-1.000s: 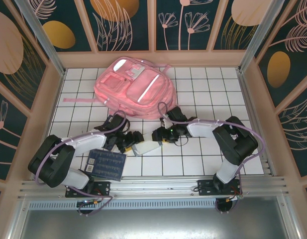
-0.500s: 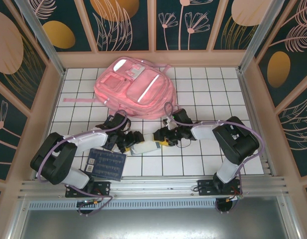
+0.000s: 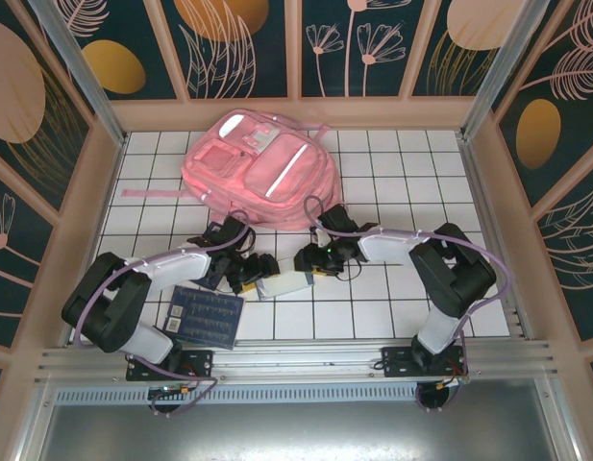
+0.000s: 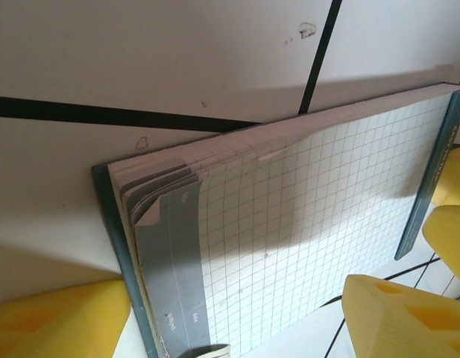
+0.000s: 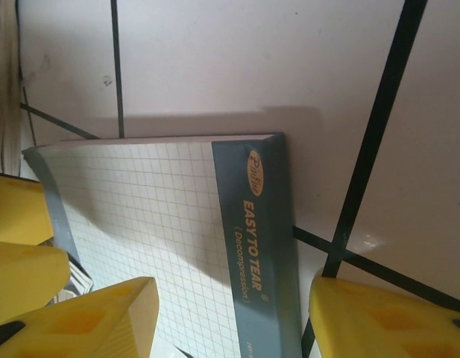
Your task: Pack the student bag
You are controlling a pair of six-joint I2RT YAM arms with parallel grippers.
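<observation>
The pink backpack [image 3: 262, 178] is seen lying flat at the middle of the table's [image 3: 392, 317] far edge. A graph-paper pad [image 3: 284, 282] is noted toward the near edge. The left gripper [image 3: 246, 276] and right gripper [image 3: 308, 261] are both spread, one at each end of the pad, with nothing pinched.

Pink student bag [image 3: 262, 182], flat, front up

Student bag [image 3: 262, 173] at the rear — notepad [image 3: 284, 283] before it, flat board [image 3: 205, 315] front-left
</observation>
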